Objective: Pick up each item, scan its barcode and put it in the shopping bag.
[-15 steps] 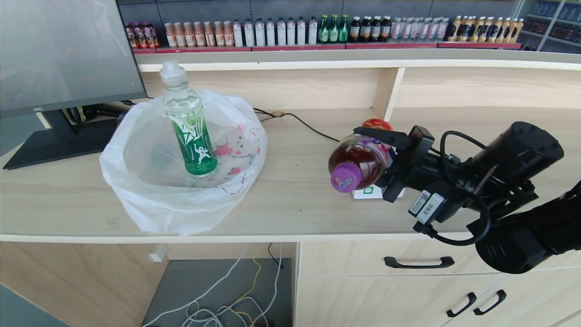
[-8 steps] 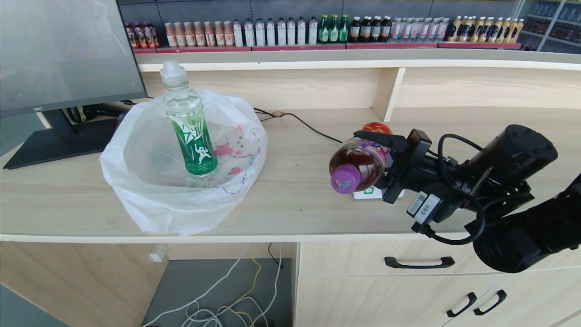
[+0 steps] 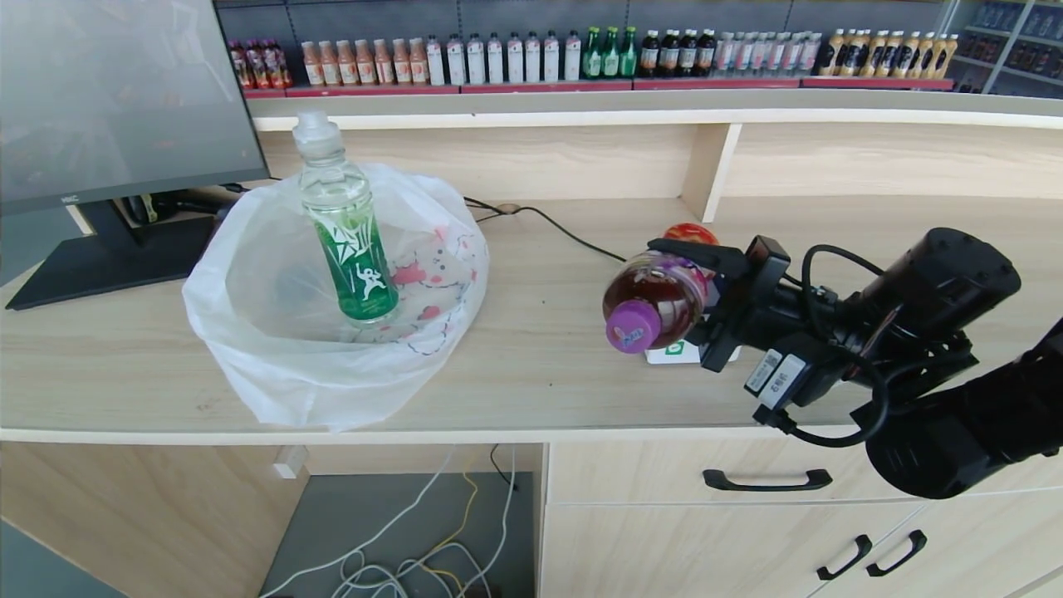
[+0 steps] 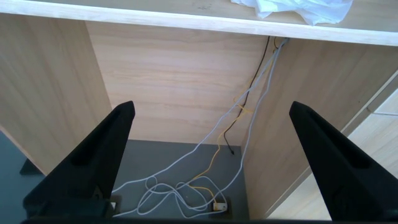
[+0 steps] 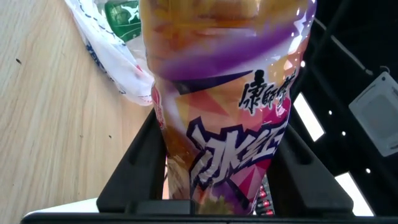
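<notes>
My right gripper point(image 3: 706, 282) is shut on a tea bottle point(image 3: 656, 297) with brown liquid and a purple cap, held on its side over the right half of the counter, cap pointing at the camera. The purple label of the tea bottle point(image 5: 230, 106) sits between the black fingers point(image 5: 134, 168). Under the bottle lies a small white scanner box point(image 3: 671, 352). The white shopping bag point(image 3: 332, 291) stands open at the left with a green-labelled bottle point(image 3: 342, 224) upright in it. My left gripper point(image 4: 211, 155) hangs open below the counter edge, over the floor cables.
A monitor point(image 3: 116, 91) on a black stand fills the counter's back left corner. A black cable point(image 3: 548, 223) runs across the counter behind the bag. The red patch behind the black fingers is the lower end of the held bottle. Drawers with black handles point(image 3: 766, 480) lie below.
My right gripper with the tea bottle shifted slightly down and back toward the scanner box a second ago, and has stayed still since. The bag and green bottle have not moved.
</notes>
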